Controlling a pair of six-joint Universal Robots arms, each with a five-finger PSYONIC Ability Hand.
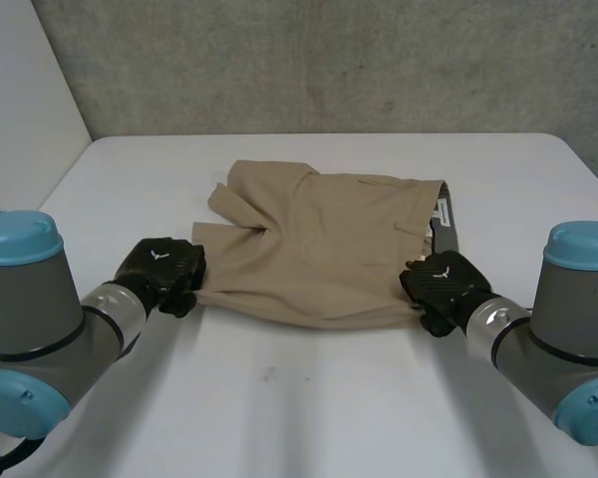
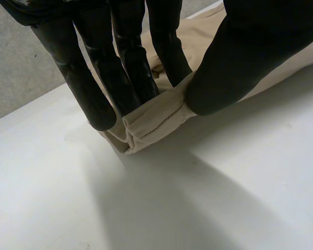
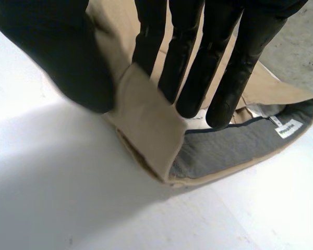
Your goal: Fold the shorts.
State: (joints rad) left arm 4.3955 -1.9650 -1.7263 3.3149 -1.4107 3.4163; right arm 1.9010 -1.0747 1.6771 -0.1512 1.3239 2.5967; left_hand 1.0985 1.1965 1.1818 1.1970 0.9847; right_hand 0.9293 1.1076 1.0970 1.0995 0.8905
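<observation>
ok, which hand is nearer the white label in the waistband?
Right. The right hand pinches the shorts at the waistband corner near the white label; the left hand pinches the leg hem at the far end.

Both arms reach forward (mirrored); left robot hand (image 1: 161, 269) and right robot hand (image 1: 441, 284) each pinch the shorts (image 1: 319, 249) between fingers and thumb.

Matt tan cloth shorts (image 1: 319, 249), smooth white table (image 1: 309, 408)
</observation>
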